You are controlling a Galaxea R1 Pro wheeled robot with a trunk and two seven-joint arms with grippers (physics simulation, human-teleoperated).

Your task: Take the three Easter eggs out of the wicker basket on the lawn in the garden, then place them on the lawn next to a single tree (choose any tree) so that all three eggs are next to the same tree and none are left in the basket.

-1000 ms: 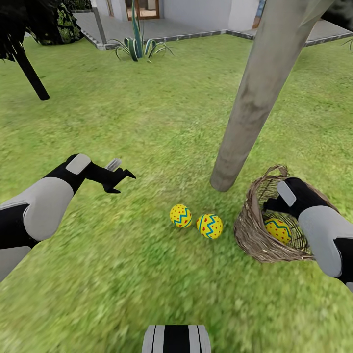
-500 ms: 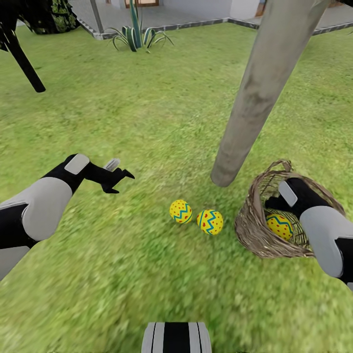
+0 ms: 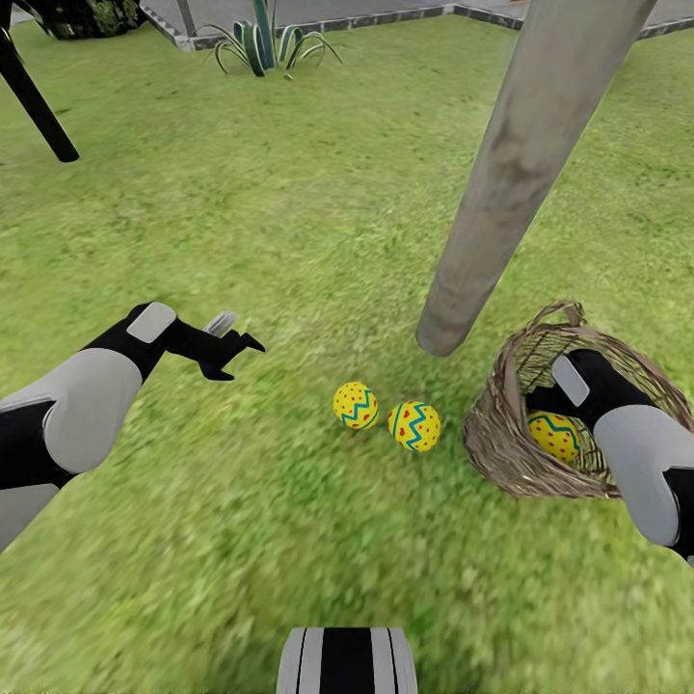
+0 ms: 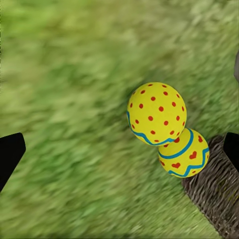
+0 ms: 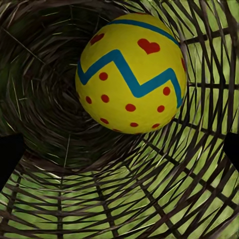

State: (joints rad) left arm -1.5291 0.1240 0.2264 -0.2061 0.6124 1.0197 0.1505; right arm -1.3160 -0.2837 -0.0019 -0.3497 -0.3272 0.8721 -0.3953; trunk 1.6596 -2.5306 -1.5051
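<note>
Two yellow Easter eggs lie side by side on the lawn, near the foot of the pale tree trunk. The third egg rests inside the wicker basket, which leans on the grass to the right of the trunk. My right gripper reaches into the basket, open, and in the right wrist view the egg sits just ahead of its spread fingers. My left gripper hovers open over the grass, left of the eggs. The left wrist view shows both lawn eggs and the basket's edge.
A thin dark tree stem stands at the far left. A spiky green plant grows by the paved edge at the back. My base shows at the bottom.
The head camera has tilted down, so the far scenery slid upward. The basket and its egg shifted slightly around my right gripper. The left arm has not moved.
</note>
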